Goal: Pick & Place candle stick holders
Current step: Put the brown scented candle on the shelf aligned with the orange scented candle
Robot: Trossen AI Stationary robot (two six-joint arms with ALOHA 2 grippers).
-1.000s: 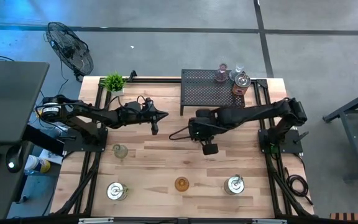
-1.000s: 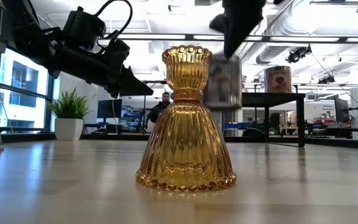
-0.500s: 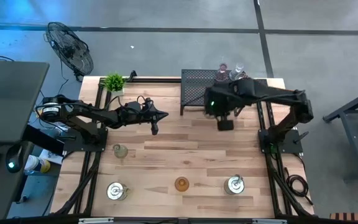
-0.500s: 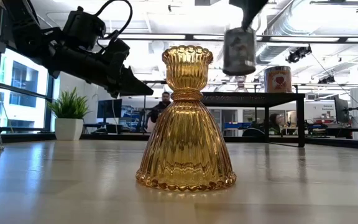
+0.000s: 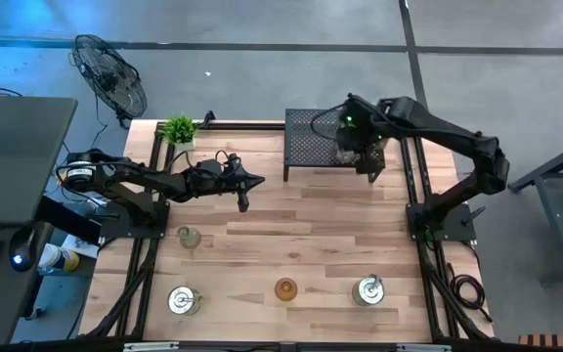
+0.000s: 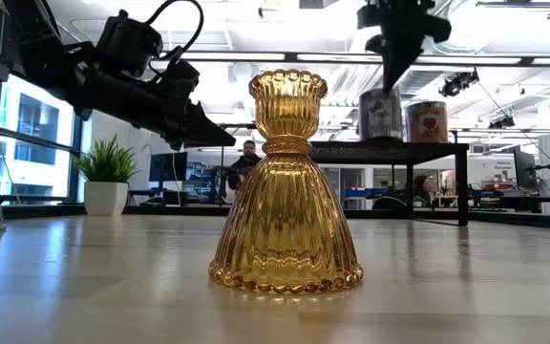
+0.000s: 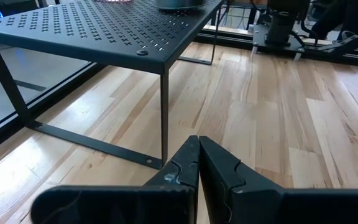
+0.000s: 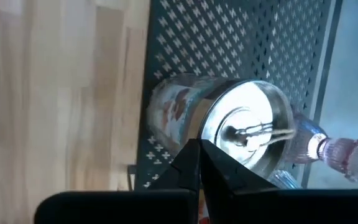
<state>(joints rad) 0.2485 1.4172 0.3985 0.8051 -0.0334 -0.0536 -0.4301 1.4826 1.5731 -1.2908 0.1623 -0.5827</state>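
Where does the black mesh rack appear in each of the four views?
High view: black mesh rack, far table edge, right of centre.
Low view: behind the amber holder, to its right.
Left wrist view: ahead of the left tool, one corner leg nearest.
Right wrist view: beneath a silver holder.
Shared landmark: the wooden table.

Overhead and tabletop cameras share the black rack

Three holders stand upright along the desk's front edge: a shiny silver one near the left corner, a ribbed amber glass one midway, another silver one toward the right. A pale green glass one stands by the left edge.
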